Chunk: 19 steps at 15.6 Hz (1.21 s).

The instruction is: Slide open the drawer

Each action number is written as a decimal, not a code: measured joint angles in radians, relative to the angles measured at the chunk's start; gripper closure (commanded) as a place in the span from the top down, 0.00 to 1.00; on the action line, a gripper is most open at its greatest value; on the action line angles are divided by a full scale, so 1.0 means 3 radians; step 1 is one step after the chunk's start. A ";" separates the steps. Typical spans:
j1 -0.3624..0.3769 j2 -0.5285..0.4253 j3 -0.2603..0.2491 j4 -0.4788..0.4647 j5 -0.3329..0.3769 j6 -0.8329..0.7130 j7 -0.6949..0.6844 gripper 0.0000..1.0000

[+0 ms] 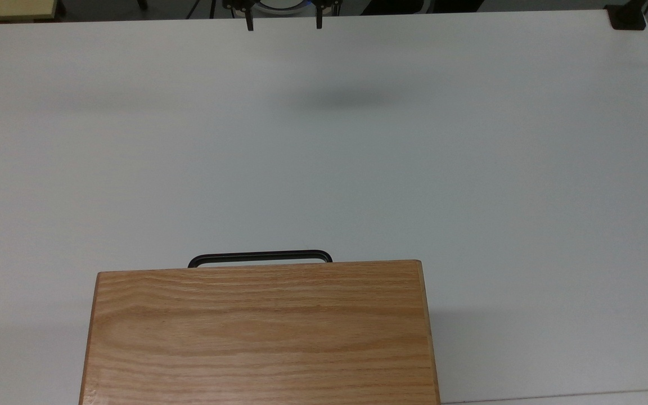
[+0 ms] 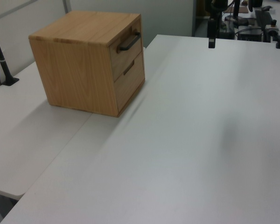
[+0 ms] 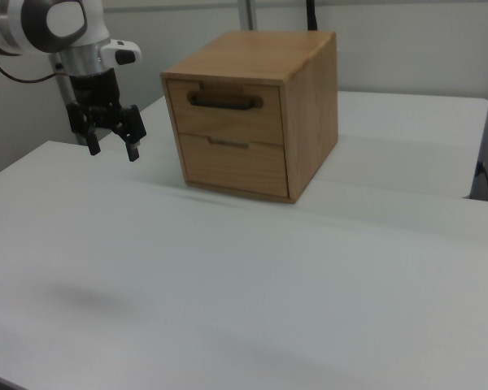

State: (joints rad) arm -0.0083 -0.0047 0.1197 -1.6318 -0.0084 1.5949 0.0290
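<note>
Top view: drawer (image 1: 260, 257) marked by its black bar handle (image 1: 260, 256) poking out past the far edge of the cabinet top (image 1: 260, 332), near the bottom of the picture. Shut flush, judging by how little stands proud. Gripper (image 1: 283, 21) at the far edge of the white table (image 1: 470, 169), fingers spread wide, holding nothing, well apart from the handle. Bare tabletop between the two; only a soft shadow there.

Left view: cabinet (image 2: 91, 63) at the far left of the table, two drawer fronts facing right. Upper drawer (image 2: 127, 46) with the long bar handle (image 2: 129, 41); lower drawer front (image 2: 129, 74) with only a small dark pull. Likely a stiff, rigid wooden tray, light enough to slide, though the box may shift on the smooth table if pulled hard. Best hold: the middle of the bar, a finger on either side of it, then a straight pull away from the front panel. Thin metal, possibly slippery.

Right view: gripper (image 3: 110, 148) hanging above the table at the left, fingers parted and empty, well above the lower drawer front (image 3: 234, 165). Drawer (image 3: 224, 111) in the upper slot, closed, bar handle (image 3: 224, 101) across its front. Nothing standing in the way; a descent to handle height probably needed before closing in.
</note>
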 measured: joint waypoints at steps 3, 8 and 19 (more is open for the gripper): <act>0.0000 0.0000 0.0000 -0.0001 0.0000 -0.0001 0.0000 1.00; -0.0002 0.0004 -0.0003 -0.0001 0.0000 -0.0007 0.0000 1.00; -0.0005 0.0395 -0.0010 0.0080 -0.0005 0.0152 0.0666 1.00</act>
State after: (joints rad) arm -0.0097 0.1138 0.1167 -1.6077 -0.0100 1.6405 0.2287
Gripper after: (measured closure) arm 0.000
